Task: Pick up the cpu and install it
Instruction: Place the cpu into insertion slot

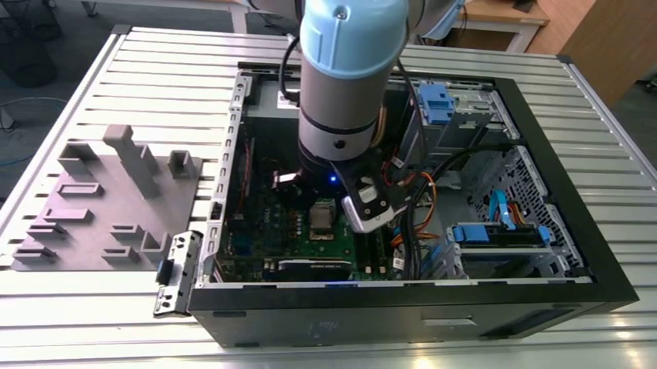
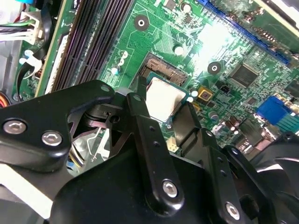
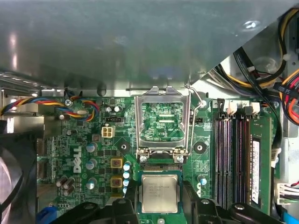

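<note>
In both wrist views the cpu [image 2: 163,97] [image 3: 159,193], a flat square chip with a shiny silver top, sits between the two black fingers [image 2: 139,109] of my gripper [image 2: 163,108], which is shut on its opposite edges. The chip lies over the dark socket [image 2: 162,70] on the green motherboard [image 3: 88,140], and a strip of the socket's contacts shows beyond one edge. The socket's silver metal frame [image 3: 161,100] stands flipped open with its lever [image 3: 198,105] raised. In the exterior view my gripper [image 1: 323,223] reaches down into the open computer case [image 1: 411,296].
Memory slots [image 3: 233,158] run beside the socket. Bundles of coloured cables [image 3: 280,74] and blue drive brackets [image 1: 498,234] crowd the case's far side. A black fan [image 3: 16,177] sits near the board. A grey plastic tray [image 1: 103,207] lies on the slatted table [image 1: 103,323].
</note>
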Robot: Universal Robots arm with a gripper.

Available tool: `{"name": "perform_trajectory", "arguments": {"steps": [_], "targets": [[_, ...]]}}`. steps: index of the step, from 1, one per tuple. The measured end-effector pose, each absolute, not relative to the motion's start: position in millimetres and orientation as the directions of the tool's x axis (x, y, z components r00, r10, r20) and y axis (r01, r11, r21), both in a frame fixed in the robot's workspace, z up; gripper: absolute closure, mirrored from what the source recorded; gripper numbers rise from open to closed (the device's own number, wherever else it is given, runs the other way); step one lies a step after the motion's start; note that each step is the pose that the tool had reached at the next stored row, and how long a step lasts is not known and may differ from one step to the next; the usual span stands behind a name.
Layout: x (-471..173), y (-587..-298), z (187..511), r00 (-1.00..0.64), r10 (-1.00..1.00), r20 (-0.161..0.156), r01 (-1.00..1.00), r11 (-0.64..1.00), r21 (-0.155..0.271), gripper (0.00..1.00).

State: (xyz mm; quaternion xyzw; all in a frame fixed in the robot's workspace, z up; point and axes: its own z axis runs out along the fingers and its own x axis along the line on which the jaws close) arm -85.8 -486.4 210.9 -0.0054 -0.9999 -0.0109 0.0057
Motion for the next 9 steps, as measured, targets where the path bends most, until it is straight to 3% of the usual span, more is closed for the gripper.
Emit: {"name": "perform_trajectory", "arguments": {"steps": [9], "targets": [[-85.9,-487.8,201.9,-0.999,0.038,0.012,0.038,0.999,0.019,0.53]]}}
